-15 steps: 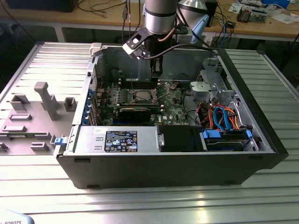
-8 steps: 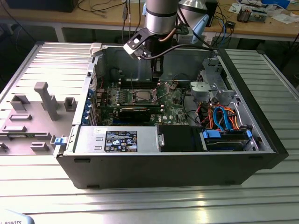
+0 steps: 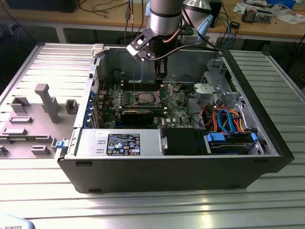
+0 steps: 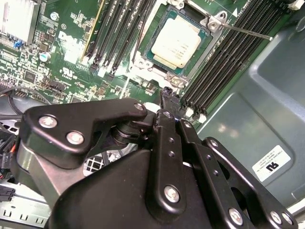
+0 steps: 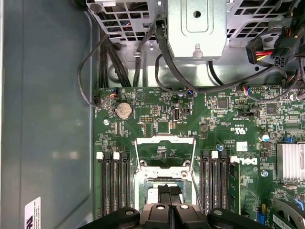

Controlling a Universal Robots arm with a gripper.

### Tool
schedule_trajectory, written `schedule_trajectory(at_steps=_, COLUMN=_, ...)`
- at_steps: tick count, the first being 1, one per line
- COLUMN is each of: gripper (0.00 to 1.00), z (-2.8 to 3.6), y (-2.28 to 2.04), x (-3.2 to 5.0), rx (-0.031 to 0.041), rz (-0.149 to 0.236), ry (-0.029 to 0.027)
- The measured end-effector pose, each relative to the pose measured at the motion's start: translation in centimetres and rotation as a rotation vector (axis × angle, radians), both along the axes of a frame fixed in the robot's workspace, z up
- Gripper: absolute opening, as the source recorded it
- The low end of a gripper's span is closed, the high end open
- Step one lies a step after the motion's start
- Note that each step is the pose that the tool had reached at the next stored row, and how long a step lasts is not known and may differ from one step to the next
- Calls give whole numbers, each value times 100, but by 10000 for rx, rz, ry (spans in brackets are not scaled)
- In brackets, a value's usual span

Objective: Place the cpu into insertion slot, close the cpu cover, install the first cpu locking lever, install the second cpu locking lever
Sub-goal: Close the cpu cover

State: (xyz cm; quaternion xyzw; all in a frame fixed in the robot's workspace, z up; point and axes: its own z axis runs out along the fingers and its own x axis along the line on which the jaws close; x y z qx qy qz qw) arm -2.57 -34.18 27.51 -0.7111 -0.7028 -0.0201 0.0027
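The cpu (image 4: pixel 175 44), a square chip with a silvery top, lies flat in the insertion slot (image 5: pixel 141 181) on the green board. The cpu cover (image 5: pixel 165 141) is swung up off the slot, and the board shows through its window. A thin locking lever (image 4: pixel 248 31) sticks out beside the slot, raised. My gripper (image 4: pixel 166 93) hangs just above the slot's edge with its black fingers (image 5: pixel 164 194) pressed together and nothing between them. In the exterior view the gripper (image 3: pixel 160 72) reaches down into the open computer case over the slot (image 3: pixel 145 98).
Long black memory slots (image 4: pixel 228 62) flank the slot on both sides. A black graphics card (image 3: pixel 138 116) stands in front of it, and a silver heatsink (image 5: pixel 290 162) is nearby. A drive cage (image 5: pixel 198 24) with cables and the grey case wall (image 4: pixel 267 105) bound the space.
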Motion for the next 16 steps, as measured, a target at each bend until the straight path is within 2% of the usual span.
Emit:
schedule_trajectory(at_steps=5, gripper=11, z=-17, y=0, x=46, rx=0, rz=-1, ry=8)
schedule_trajectory(at_steps=9, gripper=11, z=-34, y=0, x=186, rx=-2, rz=4, ry=93)
schedule_trajectory(at_steps=11, gripper=11, z=-39, y=0, x=206, rx=-4, rz=471, ry=96)
schedule_trajectory(at_steps=16, gripper=11, z=-41, y=0, x=240, rx=-3, rz=481, ry=113)
